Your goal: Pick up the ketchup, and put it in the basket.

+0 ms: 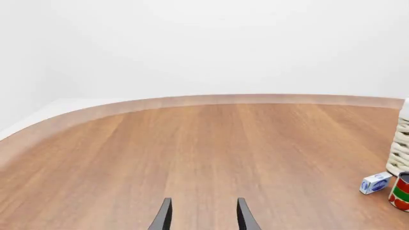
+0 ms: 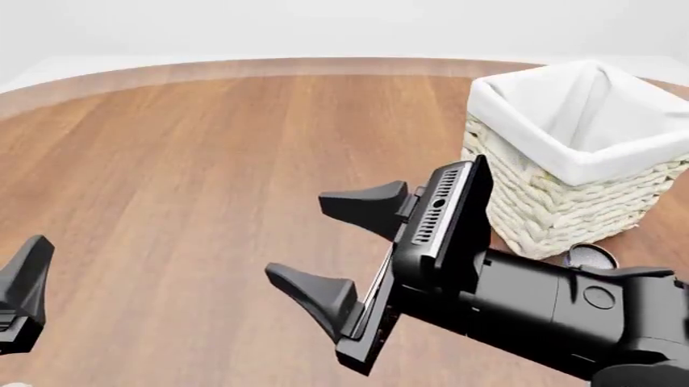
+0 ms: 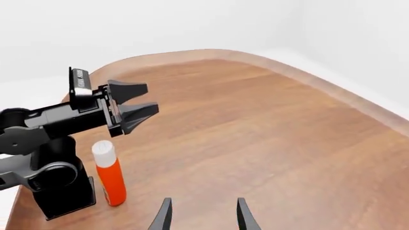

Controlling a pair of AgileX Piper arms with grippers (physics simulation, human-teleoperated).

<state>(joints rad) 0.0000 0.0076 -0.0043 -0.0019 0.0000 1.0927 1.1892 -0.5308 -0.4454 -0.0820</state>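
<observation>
Two black robot arms work over a brown wooden table (image 2: 194, 161) in a simulated scene. In the front view the right gripper (image 2: 328, 246) fills the foreground, turned toward the left side of the table, its two fingers spread wide with nothing between them. Just behind its body stands the cream woven basket (image 2: 560, 201), its white cloth lining folded over the rim, at the right side of the table; a dark round can top (image 2: 590, 256) peeks out at the basket's foot. The left gripper (image 3: 135, 102), seen from the right wrist camera, also has its fingers parted and holds nothing. Beside that arm's base stands the ketchup (image 3: 110, 175), a red bottle with a white cap, upright on the table and untouched, well apart from the basket. From the left wrist camera, a small white-and-blue box (image 1: 375, 183) and a red-and-green can (image 1: 401, 192) sit near the basket's woven corner.
</observation>
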